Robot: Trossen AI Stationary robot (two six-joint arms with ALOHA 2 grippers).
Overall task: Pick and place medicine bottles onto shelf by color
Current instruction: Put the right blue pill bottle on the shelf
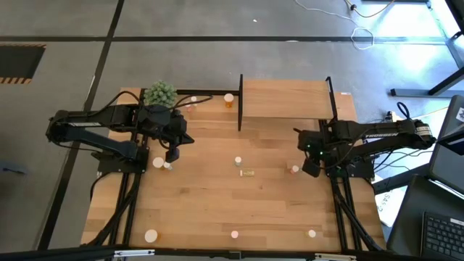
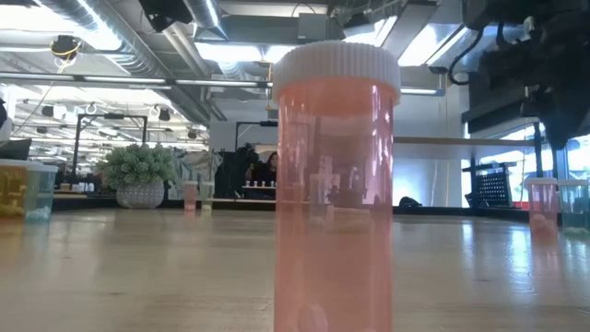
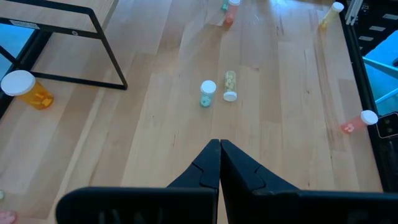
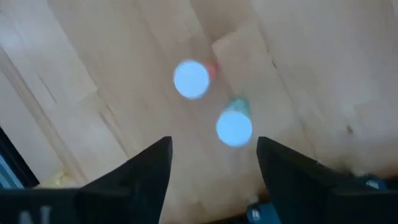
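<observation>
Small medicine bottles with pale caps stand scattered on the wooden tabletop. My right gripper [image 4: 211,155] is open and points down over two of them: a green-bodied bottle [image 4: 234,127] just ahead of the gap between its fingers, and a pink-red bottle [image 4: 191,79] beyond it. Neither touches a finger. In the high view the pink-red bottle [image 1: 294,169] stands beside my right gripper [image 1: 310,168]. My left gripper [image 1: 172,154] is shut and held above the table's left side, with nothing in it [image 3: 219,149]. The shelf [image 1: 286,98] stands at the far edge, its board bare.
An orange bottle [image 1: 229,99] stands left of the shelf's black post. A green plant ball [image 1: 159,93] sits at the far left. An upright bottle [image 1: 238,161] and a lying one [image 1: 247,173] are mid-table. Three bottles stand along the near edge, one [image 2: 334,184] filling the low view.
</observation>
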